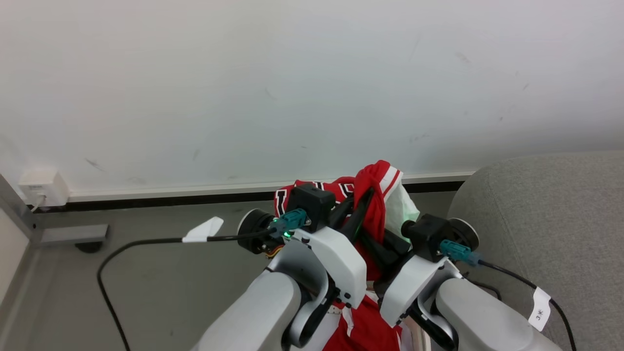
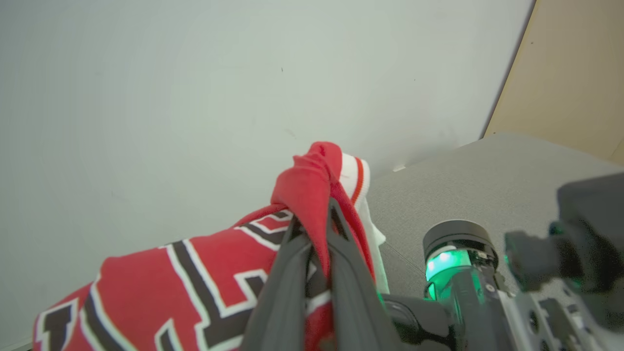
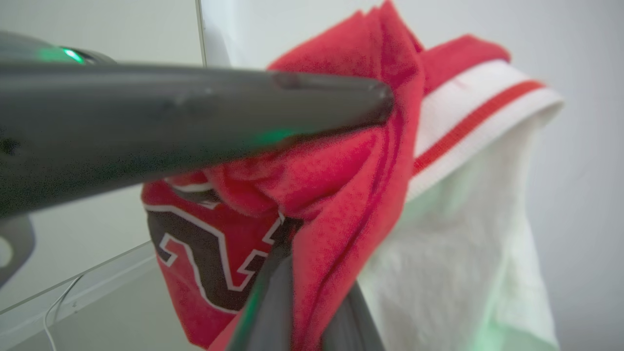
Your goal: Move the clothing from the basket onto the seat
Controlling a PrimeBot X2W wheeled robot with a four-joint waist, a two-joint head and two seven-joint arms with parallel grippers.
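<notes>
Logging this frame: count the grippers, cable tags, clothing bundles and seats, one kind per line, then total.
Grippers: 2, left gripper and right gripper, both shut on one clothing bundle.
Cable tags: 2, left tag and right tag, both white.
Clothing bundles: 2, the held one, red with white trim, and more red clothing in the basket.
Seats: 1, the seat, grey.
Total: 7.

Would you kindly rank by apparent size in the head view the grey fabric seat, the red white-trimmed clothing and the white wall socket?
Largest: grey fabric seat
Then: red clothing
Smallest: white wall socket
</notes>
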